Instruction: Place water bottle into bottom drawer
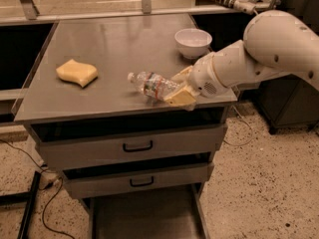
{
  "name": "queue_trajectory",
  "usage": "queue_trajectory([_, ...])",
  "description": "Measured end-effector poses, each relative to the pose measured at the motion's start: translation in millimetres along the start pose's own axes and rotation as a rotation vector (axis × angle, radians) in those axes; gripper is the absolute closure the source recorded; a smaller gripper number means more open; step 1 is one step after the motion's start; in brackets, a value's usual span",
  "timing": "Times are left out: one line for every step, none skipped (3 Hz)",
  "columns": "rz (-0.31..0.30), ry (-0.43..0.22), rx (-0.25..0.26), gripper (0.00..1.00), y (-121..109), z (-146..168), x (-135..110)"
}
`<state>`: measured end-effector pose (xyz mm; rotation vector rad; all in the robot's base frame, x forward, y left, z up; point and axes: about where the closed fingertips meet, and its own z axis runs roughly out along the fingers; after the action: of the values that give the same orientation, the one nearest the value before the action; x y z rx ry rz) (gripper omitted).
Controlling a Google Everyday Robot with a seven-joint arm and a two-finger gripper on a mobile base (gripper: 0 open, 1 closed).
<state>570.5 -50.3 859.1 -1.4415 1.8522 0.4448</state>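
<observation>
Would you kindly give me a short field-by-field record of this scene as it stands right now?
water bottle: lying on its side near the front edge of the counter, cap pointing left
gripper: at the bottle's base end, one finger on each side, closed on it
bottom drawer: pulled open, low beneath the counter
upper drawers: two fronts with black handles, both shut
sponge: yellow, on the counter's left side
bowl: white, upright, back right of the counter
</observation>
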Motion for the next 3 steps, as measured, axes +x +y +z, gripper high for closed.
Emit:
queue_trajectory([-0.007,-0.009,0.03,1.0,28.1,-30.7,7.7])
queue_trajectory([-0.011,-0.007,0.079,1.0,60.2,-54.5,13.5])
queue_trajectory([-0.008,-0.011,0.115,1.0,94.2,-58.3,27.5])
